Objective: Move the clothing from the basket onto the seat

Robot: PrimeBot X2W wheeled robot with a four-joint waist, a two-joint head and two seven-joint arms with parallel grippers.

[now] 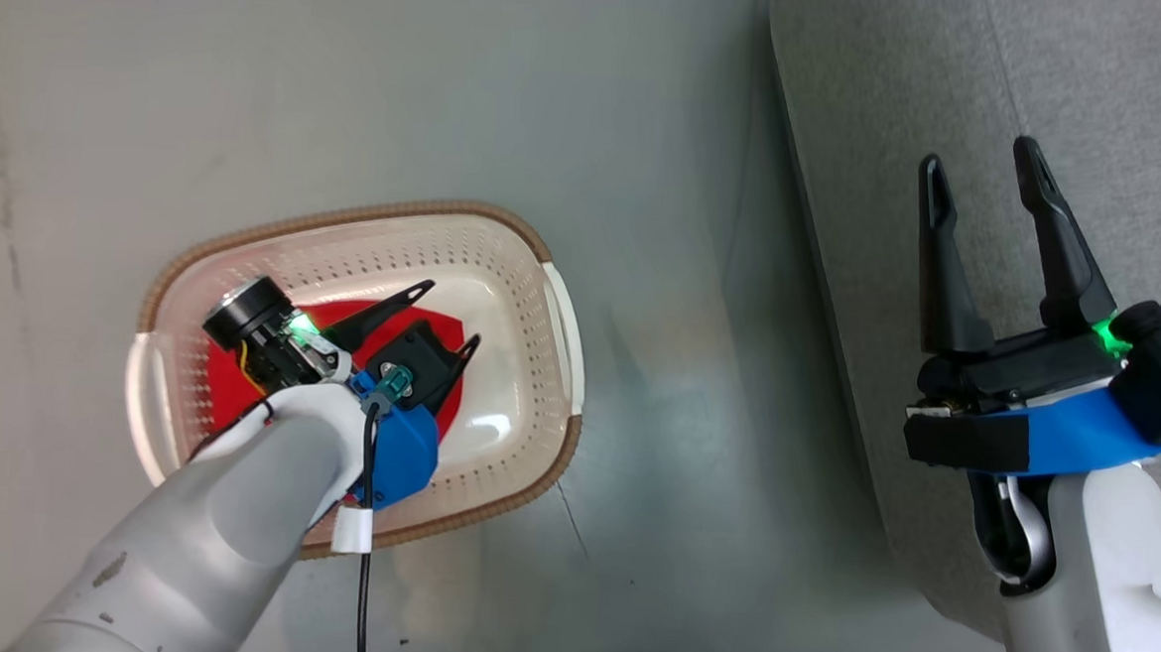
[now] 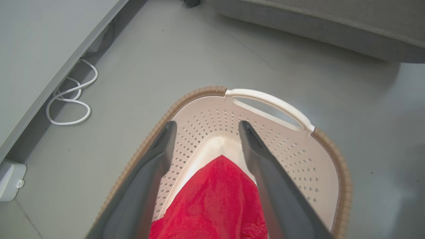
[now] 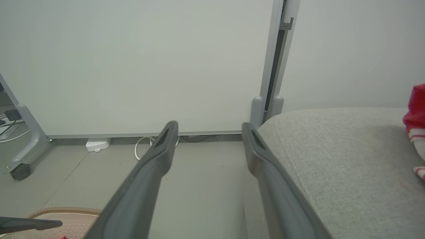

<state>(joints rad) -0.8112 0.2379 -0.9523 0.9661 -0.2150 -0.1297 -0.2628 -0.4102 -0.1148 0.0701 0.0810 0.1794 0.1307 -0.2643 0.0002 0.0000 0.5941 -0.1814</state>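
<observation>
The cream basket [image 1: 428,209] with a brown rim stands on the grey floor. Red clothing [image 1: 225,377] lies in its bottom. My left gripper [image 1: 453,311] hangs inside the basket just above the fabric, open. In the left wrist view the red clothing [image 2: 215,196] lies between and below the spread fingers of my left gripper [image 2: 207,124], near the basket's rim [image 2: 342,172]. My right gripper [image 1: 979,156] is open and empty over the left edge of the grey seat [image 1: 1099,95]. A second red garment [image 3: 415,106] with white stripes rests on the seat [image 3: 348,159].
A coiled white cable [image 2: 69,99] and a white box [image 2: 10,179] lie by a pale wall panel beyond the basket. A frame with a caster [image 3: 20,172] stands at the left in the right wrist view. Bare floor separates basket and seat.
</observation>
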